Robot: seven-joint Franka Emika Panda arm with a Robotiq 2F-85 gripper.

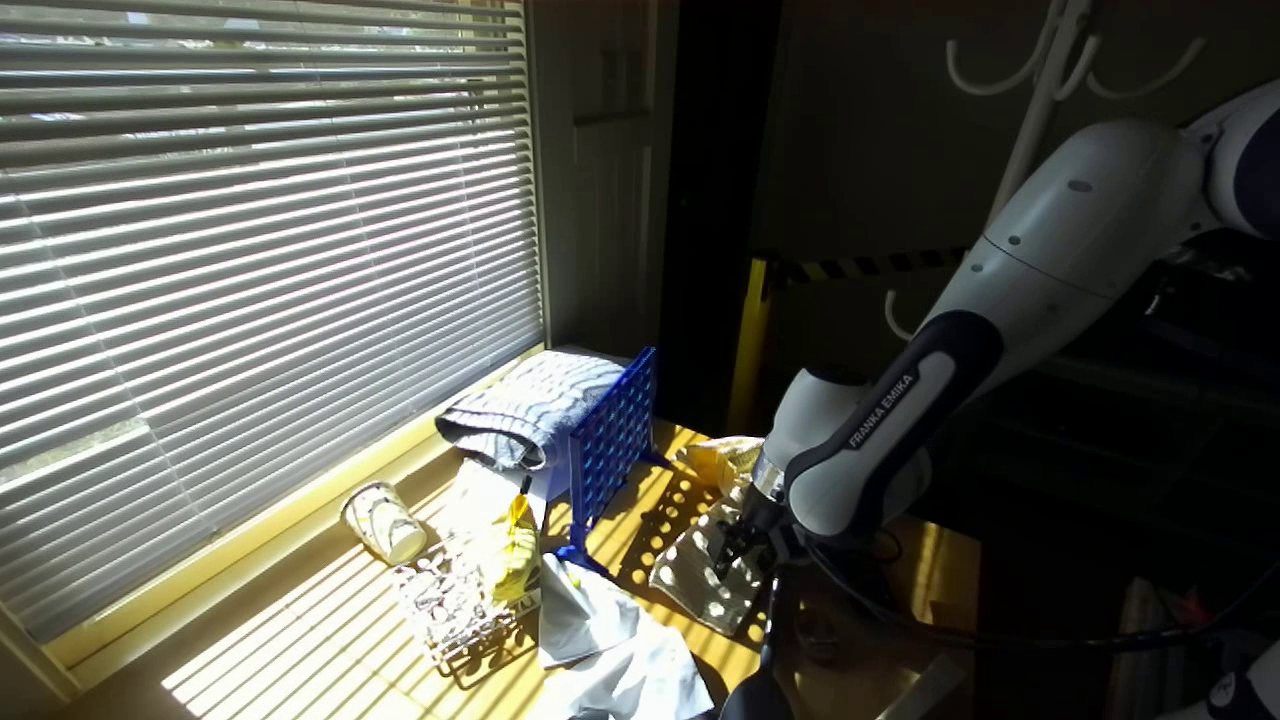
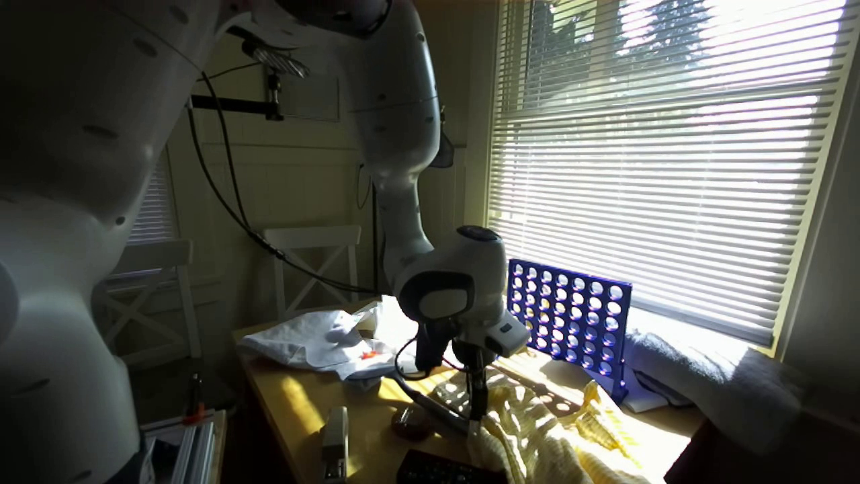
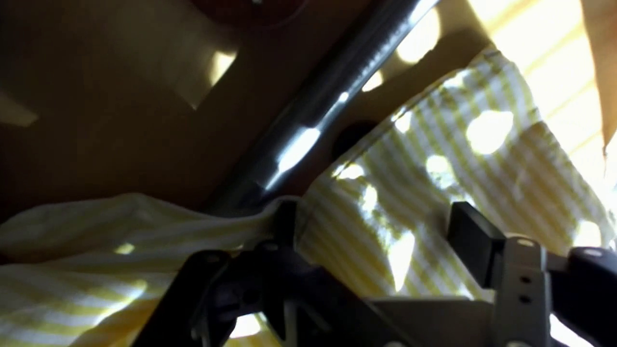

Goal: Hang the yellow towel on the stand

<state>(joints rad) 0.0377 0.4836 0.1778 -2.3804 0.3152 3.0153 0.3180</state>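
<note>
- Yellow-striped towel [image 3: 429, 193] lies rumpled on the tabletop [image 2: 299, 403], beneath your hand [image 3: 376, 219].
- You have the hand spread over the towel, apparently so that closing gathers a fold for lifting.

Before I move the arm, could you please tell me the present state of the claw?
Claw: open, its jaws well apart; the yellow striped towel shows in the gap, not clamped.
</note>
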